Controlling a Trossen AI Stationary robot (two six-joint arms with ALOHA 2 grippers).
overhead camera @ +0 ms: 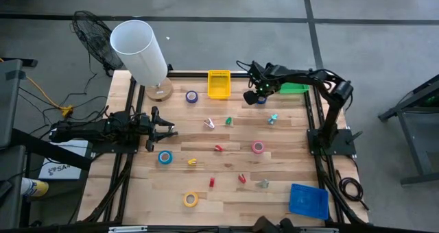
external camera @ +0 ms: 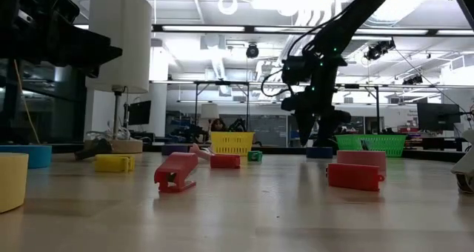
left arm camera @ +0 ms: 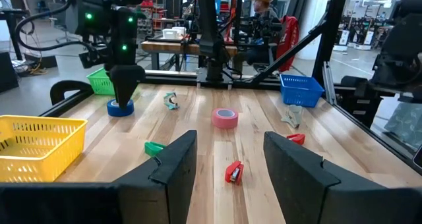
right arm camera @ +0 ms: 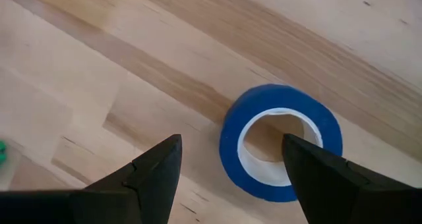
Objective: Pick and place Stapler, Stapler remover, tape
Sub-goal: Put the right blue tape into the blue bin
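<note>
A blue tape roll [right arm camera: 281, 141] lies flat on the table near the far edge, between the yellow basket [overhead camera: 219, 83] and the green basket [overhead camera: 295, 88]. My right gripper [right arm camera: 231, 178] points down just above it, open. One finger is over the roll's pale core and the other over bare wood beside the roll. In the left wrist view the same gripper [left arm camera: 124, 92] stands over the roll [left arm camera: 120, 107]. My left gripper [left arm camera: 227, 165] waits open and level at the table's left side, holding nothing. Purple [overhead camera: 191, 96], blue [overhead camera: 164, 157], pink [overhead camera: 258, 146] and yellow [overhead camera: 191, 199] tape rolls lie flat elsewhere.
Small red, green and grey stapler pieces [overhead camera: 218, 149] are scattered over the middle of the table. A blue basket [overhead camera: 309, 200] sits at the near right corner. A white cylinder on a round wooden base [overhead camera: 139, 51] stands at the far left.
</note>
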